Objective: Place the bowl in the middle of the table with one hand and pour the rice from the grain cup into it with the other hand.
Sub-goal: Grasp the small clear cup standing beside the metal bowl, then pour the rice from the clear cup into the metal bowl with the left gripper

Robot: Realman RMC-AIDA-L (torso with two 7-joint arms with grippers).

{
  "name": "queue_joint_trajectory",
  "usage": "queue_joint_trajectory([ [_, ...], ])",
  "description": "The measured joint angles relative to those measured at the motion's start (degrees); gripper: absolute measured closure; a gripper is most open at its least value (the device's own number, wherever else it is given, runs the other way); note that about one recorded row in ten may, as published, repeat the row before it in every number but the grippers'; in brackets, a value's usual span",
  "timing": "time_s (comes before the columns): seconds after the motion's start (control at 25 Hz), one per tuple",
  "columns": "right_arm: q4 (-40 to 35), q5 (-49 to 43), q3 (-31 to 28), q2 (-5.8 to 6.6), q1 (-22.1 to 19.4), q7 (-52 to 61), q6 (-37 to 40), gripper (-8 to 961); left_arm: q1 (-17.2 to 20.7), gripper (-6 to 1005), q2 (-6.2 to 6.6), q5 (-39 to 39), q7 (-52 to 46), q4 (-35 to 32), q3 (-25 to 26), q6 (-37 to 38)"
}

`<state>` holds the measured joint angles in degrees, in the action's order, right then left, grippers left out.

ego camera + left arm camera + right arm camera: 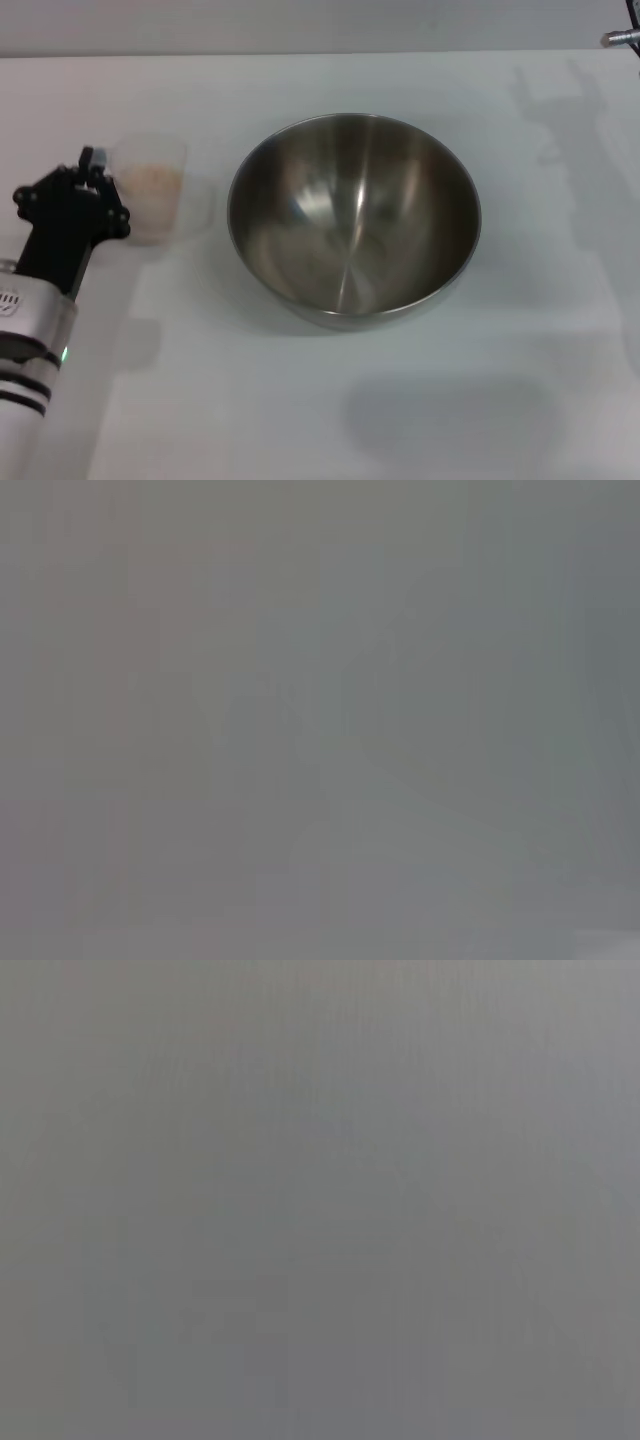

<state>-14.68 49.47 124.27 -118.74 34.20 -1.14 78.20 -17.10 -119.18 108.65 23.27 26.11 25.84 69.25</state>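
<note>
Cup [152,188], light and brittle-looking, is sitting left of bowl [354,218]; left gripper [92,180] is at it, grip unclear.

Count on table [320,420], head view: one bowl [354,220], stainless steel; one grain cup [152,190], transparent plastic, holding one heap of rice [152,180]; one left gripper [95,190] with its arm; one small metal part [620,38] at the far right edge. Both wrist views: no countable items discernible.
</note>
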Motion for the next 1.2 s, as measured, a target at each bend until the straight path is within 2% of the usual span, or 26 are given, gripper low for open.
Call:
queue_joint_trajectory([
  [0.24,0.2,-0.3,-2.1,0.09,0.2,-0.2,0.6,201,-3.4,966,0.06,0.1,11.6,0.4,0.2,6.3],
  [0.48,1.2,-0.3,-2.3,0.09,0.4,-0.3,0.6,201,-5.6,967,0.02,5.8,31.1,2.0,-0.6,9.9],
  [0.72,1.3,-0.3,-2.3,0.13,0.4,-0.3,0.6,201,-7.2,968,0.0,14.8,53.4,2.9,-3.5,7.7],
  [0.76,1.3,-0.3,-2.3,0.18,0.5,-0.3,0.6,201,-7.7,968,0.0,15.6,59.6,3.3,-4.9,6.9],
  [0.8,1.3,-0.3,-2.3,0.2,0.5,-0.3,0.6,202,-7.7,968,0.0,15.6,59.6,3.3,-4.9,6.9],
  [1.04,1.3,-0.3,-2.3,0.26,0.5,-0.3,0.5,202,-9.0,969,0.0,16.4,78.2,4.3,-7.3,4.6],
  [1.08,1.3,-0.3,-2.3,0.26,0.5,-0.3,0.5,202,-9.0,969,0.0,16.4,78.2,4.3,-7.3,4.6],
  [1.12,1.3,-0.3,-2.3,0.28,0.5,-0.4,0.5,202,-9.2,969,0.0,16.6,84.6,4.1,-7.8,3.7],
  [1.2,1.4,-0.3,-2.3,0.31,0.5,-0.4,0.5,202,-9.2,969,0.0,16.6,89.1,3.9,-8.1,3.4],
])
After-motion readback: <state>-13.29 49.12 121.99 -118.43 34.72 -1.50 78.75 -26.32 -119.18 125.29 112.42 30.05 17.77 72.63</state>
